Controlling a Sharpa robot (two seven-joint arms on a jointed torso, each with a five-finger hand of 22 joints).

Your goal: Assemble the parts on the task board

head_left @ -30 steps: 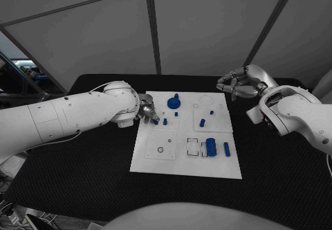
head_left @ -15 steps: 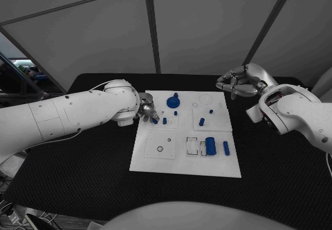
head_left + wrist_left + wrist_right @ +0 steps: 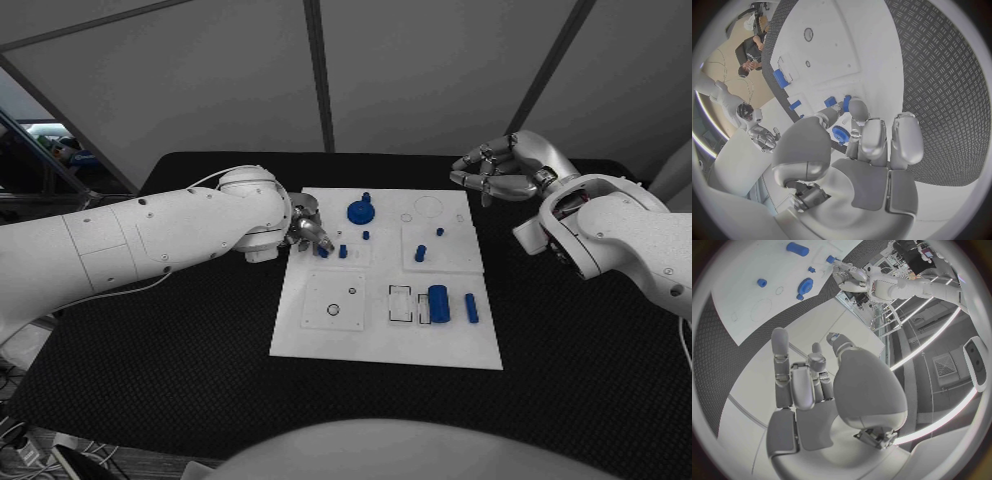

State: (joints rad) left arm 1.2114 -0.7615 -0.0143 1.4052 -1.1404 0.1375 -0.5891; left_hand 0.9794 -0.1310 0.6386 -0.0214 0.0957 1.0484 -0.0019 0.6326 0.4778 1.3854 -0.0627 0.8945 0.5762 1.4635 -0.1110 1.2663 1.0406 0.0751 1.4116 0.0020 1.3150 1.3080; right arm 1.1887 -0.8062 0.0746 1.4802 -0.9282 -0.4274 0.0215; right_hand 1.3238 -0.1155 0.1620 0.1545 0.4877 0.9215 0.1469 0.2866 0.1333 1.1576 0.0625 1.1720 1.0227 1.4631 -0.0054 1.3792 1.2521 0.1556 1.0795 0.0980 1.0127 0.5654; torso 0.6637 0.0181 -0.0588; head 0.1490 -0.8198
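Note:
The white task board [image 3: 387,335] lies in the middle of the table. My left hand [image 3: 304,230] reaches over its far left part and pinches a small blue peg [image 3: 323,252] between thumb and fingertip, low over the board. The left wrist view shows that peg [image 3: 846,102] at a fingertip [image 3: 856,107], a second peg [image 3: 830,101] beside it, and a blue gear [image 3: 841,134] closer in. My right hand [image 3: 496,172] hangs beyond the board's far right corner, fingers loosely bent and holding nothing.
On the board are a round blue gear [image 3: 361,212], several small blue pegs such as one [image 3: 420,255], a thick blue cylinder [image 3: 438,304] and a thin blue bar [image 3: 470,308]. Black table [image 3: 173,330] surrounds the board. A grey wall stands behind.
My right hand has not moved, still holding nothing. My left hand stays at the same spot with the peg.

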